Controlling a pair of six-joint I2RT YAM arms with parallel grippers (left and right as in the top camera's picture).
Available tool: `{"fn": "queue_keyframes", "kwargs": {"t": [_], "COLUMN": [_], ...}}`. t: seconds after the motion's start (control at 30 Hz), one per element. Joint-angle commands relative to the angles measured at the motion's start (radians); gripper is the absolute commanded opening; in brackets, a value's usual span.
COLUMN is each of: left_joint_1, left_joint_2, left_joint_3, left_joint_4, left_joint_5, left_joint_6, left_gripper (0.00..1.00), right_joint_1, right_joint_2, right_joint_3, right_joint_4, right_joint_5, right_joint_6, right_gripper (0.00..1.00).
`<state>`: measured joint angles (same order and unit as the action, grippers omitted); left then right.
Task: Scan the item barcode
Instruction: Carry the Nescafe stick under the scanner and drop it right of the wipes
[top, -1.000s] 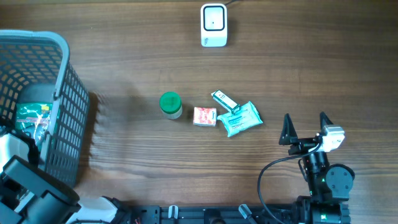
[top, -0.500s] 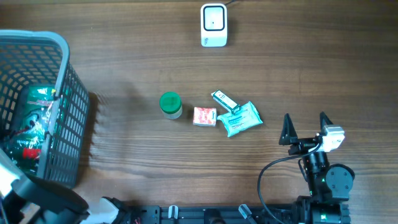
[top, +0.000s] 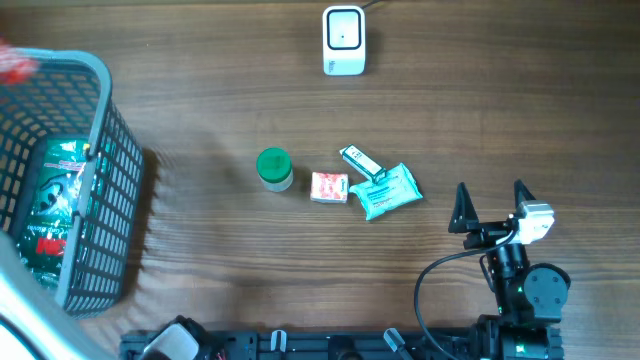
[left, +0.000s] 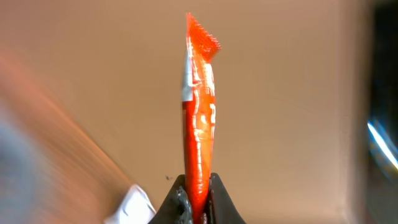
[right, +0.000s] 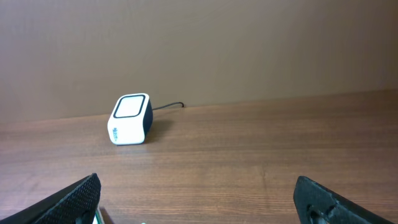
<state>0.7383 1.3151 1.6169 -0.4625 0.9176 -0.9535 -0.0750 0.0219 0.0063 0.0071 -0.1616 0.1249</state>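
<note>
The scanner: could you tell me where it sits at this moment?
In the overhead view, the scanner stands at the far edge of the table, near the middle, well beyond the jar.

The orange-red sachet (left: 199, 118) stands upright and edge-on, its lower end clamped. The white scanner (top: 343, 40) sits on the tabletop (top: 200, 250).

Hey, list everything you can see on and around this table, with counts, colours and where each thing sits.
scanner: one, white, far edge, centre
basket: one, grey, left side
green packet: one, green, inside basket
jar: one, green lid, mid-table
small box: one, red and white, right of jar
slim pack: one, white, beyond small box
pouch: one, teal, right of small box
sachet: one, red-orange, held upright
table: one, brown wood
left gripper: shut on sachet
right gripper: open, empty, near right
</note>
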Motion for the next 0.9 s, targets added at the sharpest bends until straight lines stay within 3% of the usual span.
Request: {"fn": "queue_keyframes", "kwargs": {"t": [0.0, 0.07, 0.13, 0.17, 0.27, 0.43, 0.57, 0.6, 0.63, 0.67, 0.77, 0.83, 0.87], "left_joint_1": [-0.453, -0.701, -0.942, -1.045, -1.311, -1.481, -1.487, -1.484, -1.475, -1.463, -1.417, -1.383, -1.362], "left_joint_2": [-0.066, -0.043, 0.008, 0.04, 0.204, 0.553, 0.745, 0.758, 0.757, 0.743, 0.674, 0.582, 0.518], "left_joint_3": [0.003, -0.009, -0.045, -0.069, -0.139, -0.147, -0.147, -0.147, -0.145, -0.131, -0.052, 0.026, 0.074], "left_joint_4": [-0.27, -0.476, -0.579, -0.583, -0.505, -0.341, -0.166, -0.135, -0.114, -0.117, -0.22, -0.365, -0.453], "left_joint_5": [0.237, 0.187, 0.046, -0.023, -0.174, -0.216, -0.204, -0.205, -0.207, -0.211, -0.305, -0.507, -0.727], "left_joint_6": [0.532, 0.85, 1.032, 1.067, 1.081, 1.07, 0.808, 0.78, 0.757, 0.74, 0.732, 0.719, 0.648], "left_gripper": [0.04, 0.04, 0.04, 0.04, 0.04, 0.04, 0.06, 0.31, 0.93, 1.0, 1.0, 1.0, 1.0], "right_joint_1": [-0.001, -0.001, -0.001, -0.001, -0.001, -0.001, -0.001, -0.001, -0.001, -0.001, -0.001, -0.001, -0.001], "right_joint_2": [-0.005, -0.005, -0.005, -0.005, -0.005, -0.005, -0.005, -0.005, -0.005, -0.005, -0.005, -0.005, -0.005], "right_joint_3": [-0.001, -0.001, -0.001, -0.001, -0.001, -0.001, -0.001, -0.001, -0.001, -0.001, -0.001, -0.001, -0.001], "right_joint_4": [0.005, 0.006, 0.006, 0.006, 0.005, 0.006, 0.005, 0.005, 0.005, 0.005, 0.005, 0.005, 0.005], "right_joint_5": [-0.011, -0.011, -0.011, -0.011, -0.011, -0.011, -0.011, -0.011, -0.011, -0.011, -0.011, -0.011, -0.011], "right_joint_6": [-0.018, -0.018, -0.018, -0.017, -0.018, -0.018, -0.018, -0.018, -0.018, -0.018, -0.018, -0.017, -0.018], "right_gripper": [1.0, 1.0, 1.0, 1.0, 1.0, 1.0, 1.0, 1.0, 1.0, 1.0, 1.0, 1.0, 1.0]}}
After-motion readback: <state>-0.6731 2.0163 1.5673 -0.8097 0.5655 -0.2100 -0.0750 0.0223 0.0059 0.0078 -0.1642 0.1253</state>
